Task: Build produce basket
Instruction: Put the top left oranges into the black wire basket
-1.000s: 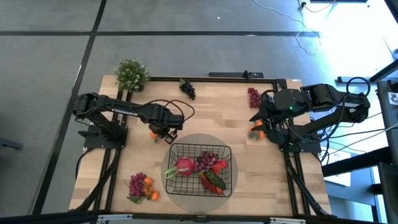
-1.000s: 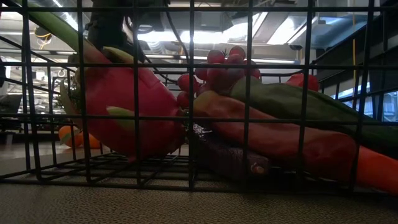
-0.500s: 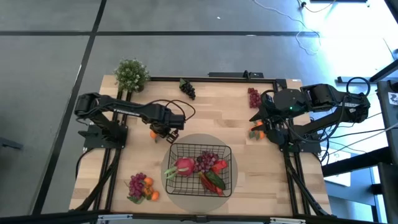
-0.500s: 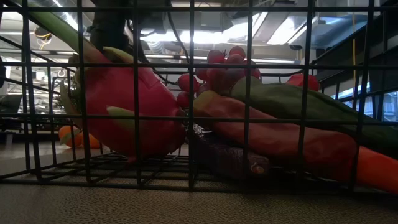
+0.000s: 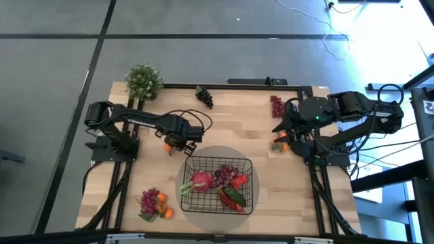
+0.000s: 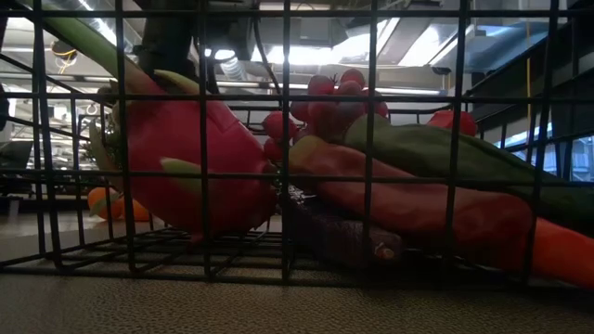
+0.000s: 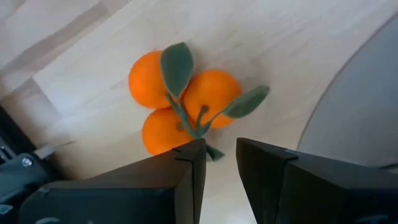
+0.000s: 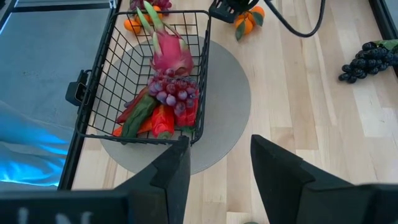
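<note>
Basket (image 5: 218, 184) long axis runs table's left-right.

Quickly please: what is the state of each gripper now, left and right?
Left gripper: open with a narrow gap, empty, above the oranges.
Right gripper: open, empty, at the table's right side, facing the basket.

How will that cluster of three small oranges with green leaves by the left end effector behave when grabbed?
The cluster of three small oranges with green leaves looks joined at one stem, so it probably lifts as one piece. The rounded lobes may slip between the left end effector fingers. Its three-lobed footprint on the wooden table likely makes it scoot rather than roll if nudged.
</note>
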You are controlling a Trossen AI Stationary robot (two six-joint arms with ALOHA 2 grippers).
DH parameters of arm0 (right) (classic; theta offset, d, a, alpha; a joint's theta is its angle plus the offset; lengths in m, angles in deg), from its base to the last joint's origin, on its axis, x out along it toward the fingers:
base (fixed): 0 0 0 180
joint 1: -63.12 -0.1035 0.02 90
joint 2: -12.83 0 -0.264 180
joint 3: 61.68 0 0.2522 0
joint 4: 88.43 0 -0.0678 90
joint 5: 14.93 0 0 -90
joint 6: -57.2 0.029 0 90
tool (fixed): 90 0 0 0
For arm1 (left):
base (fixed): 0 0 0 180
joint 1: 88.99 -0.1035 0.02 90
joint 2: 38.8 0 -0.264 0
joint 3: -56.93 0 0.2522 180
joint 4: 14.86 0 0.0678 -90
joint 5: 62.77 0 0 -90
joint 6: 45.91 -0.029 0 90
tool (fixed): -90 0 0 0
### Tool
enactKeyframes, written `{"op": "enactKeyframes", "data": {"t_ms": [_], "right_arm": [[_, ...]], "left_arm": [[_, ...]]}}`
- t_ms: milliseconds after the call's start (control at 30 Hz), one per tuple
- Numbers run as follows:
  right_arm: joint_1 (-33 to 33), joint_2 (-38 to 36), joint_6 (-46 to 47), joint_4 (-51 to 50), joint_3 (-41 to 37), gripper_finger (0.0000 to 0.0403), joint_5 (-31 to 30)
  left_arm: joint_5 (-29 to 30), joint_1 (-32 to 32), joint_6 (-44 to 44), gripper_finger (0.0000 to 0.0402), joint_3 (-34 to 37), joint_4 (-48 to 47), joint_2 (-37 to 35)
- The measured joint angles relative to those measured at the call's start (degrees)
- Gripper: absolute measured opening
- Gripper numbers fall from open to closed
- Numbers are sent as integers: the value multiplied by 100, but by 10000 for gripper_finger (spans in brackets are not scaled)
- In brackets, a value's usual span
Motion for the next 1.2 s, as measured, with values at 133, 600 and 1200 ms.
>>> {"op": "enactKeyframes", "data": {"t_ms": [133,600,1200], "right_arm": [[0,-2,-12,-1,0,154,0],[0,0,-17,-2,0,154,0],[0,0,16,-2,0,154,2]], "left_arm": [[64,0,4,78,4,18,23],[301,0,-157,78,4,-43,49],[502,-35,-198,61,4,-97,88]]}}
